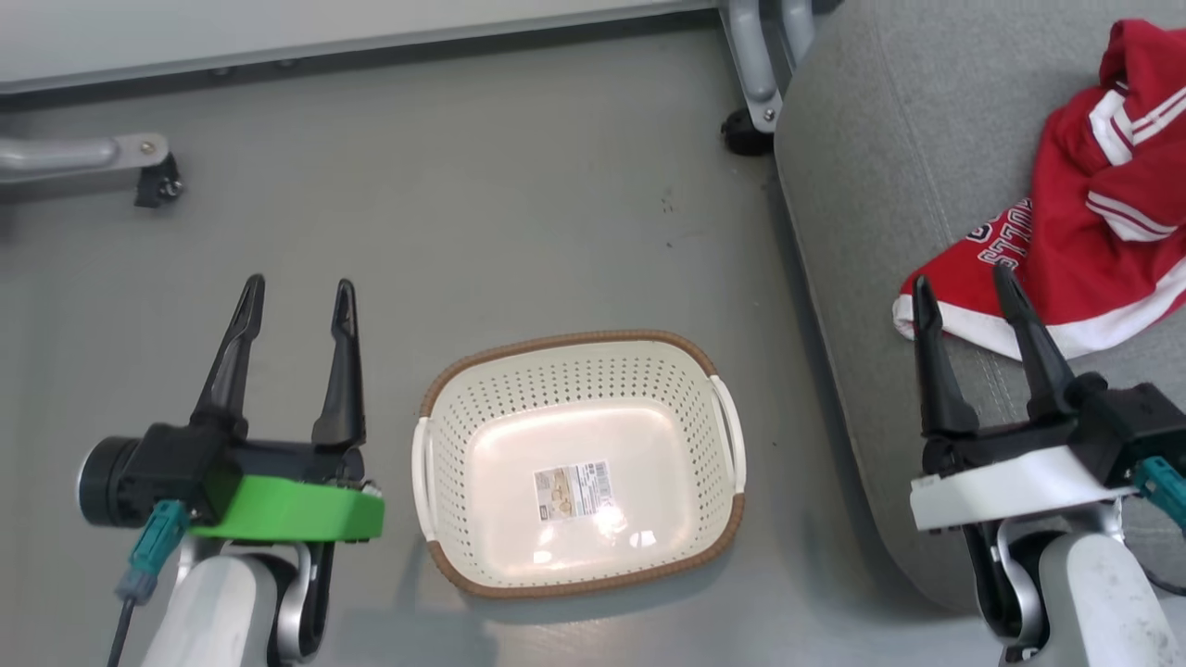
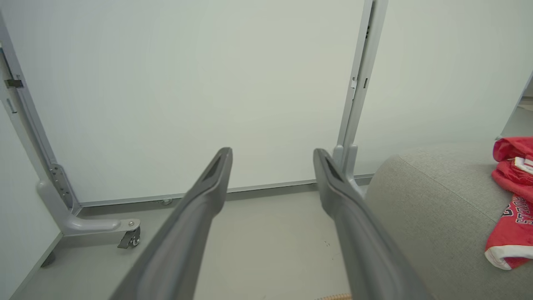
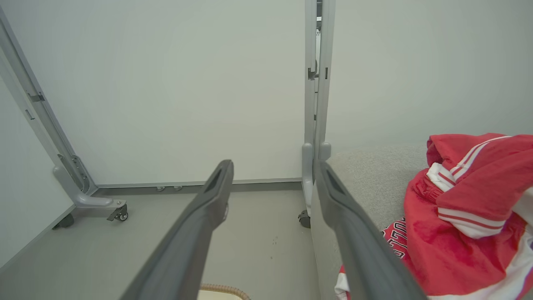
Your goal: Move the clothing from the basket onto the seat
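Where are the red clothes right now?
In the head view, the clothing lies heaped on the grey seat at the far right, just beyond the right gripper.

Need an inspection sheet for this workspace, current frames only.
Surface: grey floor, a few dark specks.
Job's things: basket on the floor, holding just its label; red clothes heaped on the grey seat.
Clutter: nothing seen.
Claws: left claw open, holding nothing, beside the basket; right claw open, holding nothing, by the seat's edge near the clothes.
Cables: teal plug with dark lead at left wrist; another teal plug at right wrist.
Surroundings: white panels on wheeled grey feet.
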Motion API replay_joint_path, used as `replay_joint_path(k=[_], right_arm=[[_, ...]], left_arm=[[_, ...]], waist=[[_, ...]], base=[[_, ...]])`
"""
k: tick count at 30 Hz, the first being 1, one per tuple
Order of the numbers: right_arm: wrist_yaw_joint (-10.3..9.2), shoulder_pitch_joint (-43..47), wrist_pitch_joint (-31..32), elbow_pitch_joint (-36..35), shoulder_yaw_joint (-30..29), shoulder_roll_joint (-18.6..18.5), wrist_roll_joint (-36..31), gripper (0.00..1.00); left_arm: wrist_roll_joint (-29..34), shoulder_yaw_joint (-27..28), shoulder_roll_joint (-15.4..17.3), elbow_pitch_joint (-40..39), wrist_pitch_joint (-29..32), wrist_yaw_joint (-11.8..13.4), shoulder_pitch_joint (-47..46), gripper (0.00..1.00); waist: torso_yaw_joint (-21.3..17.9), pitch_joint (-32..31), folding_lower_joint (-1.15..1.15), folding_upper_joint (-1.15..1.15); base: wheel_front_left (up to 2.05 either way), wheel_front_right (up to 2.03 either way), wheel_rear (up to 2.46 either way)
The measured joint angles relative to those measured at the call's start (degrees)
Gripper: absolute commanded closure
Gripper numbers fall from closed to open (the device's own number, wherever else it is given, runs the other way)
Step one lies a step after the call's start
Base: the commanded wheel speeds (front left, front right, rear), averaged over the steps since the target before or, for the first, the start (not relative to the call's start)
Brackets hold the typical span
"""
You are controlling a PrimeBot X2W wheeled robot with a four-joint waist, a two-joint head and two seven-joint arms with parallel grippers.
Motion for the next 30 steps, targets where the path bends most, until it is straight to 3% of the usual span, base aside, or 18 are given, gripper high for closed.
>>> replay_joint_path(k=[14, 30], right_arm=[[0.00, 7.7, 2.9, -1.5, 0.7, 0.6, -0.5, 0.00], [0.00, 10.2, 3.6, -1.1, 1.1, 0.6, 1.2, 0.00]], left_arm=[[5.5, 6.9, -4.7, 2.1, 0.0, -5.5, 9.4, 0.00], [8.6, 9.7, -7.2, 6.0, 0.0, -8.1, 12.1, 0.00]], waist=[[2.0, -6.2, 0.00, 0.00], [1.9, -9.3, 0.00, 0.00]], base=[[0.00, 0.00, 0.00], [0.00, 0.00, 0.00]])
